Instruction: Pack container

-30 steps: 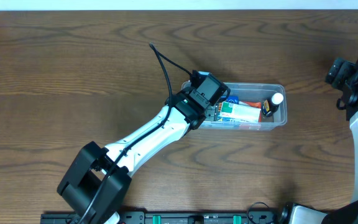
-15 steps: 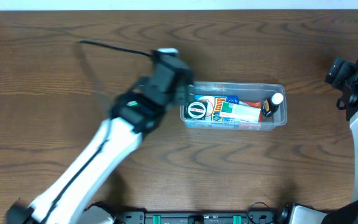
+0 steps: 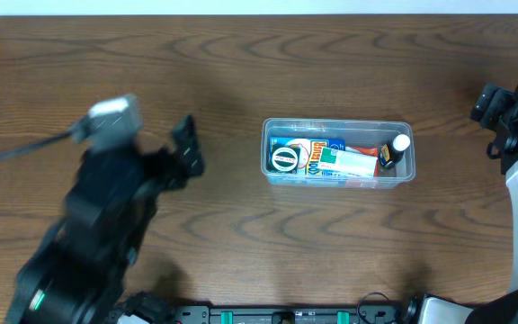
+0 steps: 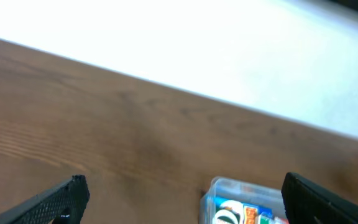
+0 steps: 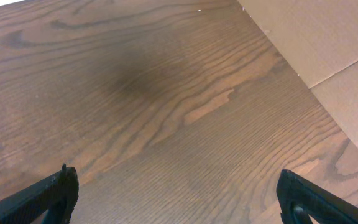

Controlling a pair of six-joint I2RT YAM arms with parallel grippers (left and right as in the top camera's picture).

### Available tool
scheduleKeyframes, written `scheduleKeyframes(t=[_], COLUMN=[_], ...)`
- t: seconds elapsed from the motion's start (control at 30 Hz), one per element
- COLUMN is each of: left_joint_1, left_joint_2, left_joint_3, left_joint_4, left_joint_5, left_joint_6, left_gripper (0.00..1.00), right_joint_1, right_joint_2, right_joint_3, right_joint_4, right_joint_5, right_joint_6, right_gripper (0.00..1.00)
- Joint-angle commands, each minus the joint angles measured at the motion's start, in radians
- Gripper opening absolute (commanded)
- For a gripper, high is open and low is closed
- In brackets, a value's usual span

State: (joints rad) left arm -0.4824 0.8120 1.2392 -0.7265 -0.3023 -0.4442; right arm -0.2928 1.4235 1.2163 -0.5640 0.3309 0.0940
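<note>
The container [image 3: 405,127], a clear shallow plastic tub, lies on the table right of centre. It holds a round green-and-white item [image 3: 285,160], a green and orange box [image 3: 347,162] and a white-capped bottle [image 3: 399,144]. Its left end shows in the left wrist view [image 4: 225,187]. My left gripper [image 3: 185,153] is open and empty, well left of the tub, and its fingers frame the left wrist view [image 4: 182,205]. My right gripper [image 5: 179,202] is open and empty over bare wood; its arm [image 3: 511,108] is at the right edge.
The wooden table has a pale wall along its far edge [image 4: 229,56]. Cardboard [image 5: 328,43] lies beyond the table's right corner in the right wrist view. The left arm's body [image 3: 88,243] covers the front left.
My left arm has pulled back from the tub's left end to the left and front, open and empty. The round green-and-white item now shows in the tub. The right arm has not moved.
</note>
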Motion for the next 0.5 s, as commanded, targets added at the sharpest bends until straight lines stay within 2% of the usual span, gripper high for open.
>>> scheduleKeyframes(t=[0.0,0.2,0.33,0.47], left_joint_1=[0.004,0.004,0.004,0.004], left_joint_2=[-0.121,-0.341,-0.414,-0.414], left_joint_3=[-0.062,-0.174,-0.227,-0.234], left_joint_4=[-0.008,-0.011,-0.035,-0.105], left_joint_5=[-0.077,-0.259,-0.286,-0.286], left_joint_6=[0.012,0.001,0.002,0.002], left_gripper=[0.98,0.98,0.98,0.98], right_joint_1=[-0.005,-0.005,-0.005,-0.005], right_joint_2=[-0.013,-0.013,-0.013,-0.013], right_joint_3=[0.015,0.015,0.015,0.015], right_joint_4=[-0.002,-0.002,-0.002,-0.001], right_joint_5=[0.009,0.009,0.009,0.009], right_joint_6=[-0.013,-0.013,-0.013,-0.013], right_gripper=[0.99,0.99,0.99,0.99])
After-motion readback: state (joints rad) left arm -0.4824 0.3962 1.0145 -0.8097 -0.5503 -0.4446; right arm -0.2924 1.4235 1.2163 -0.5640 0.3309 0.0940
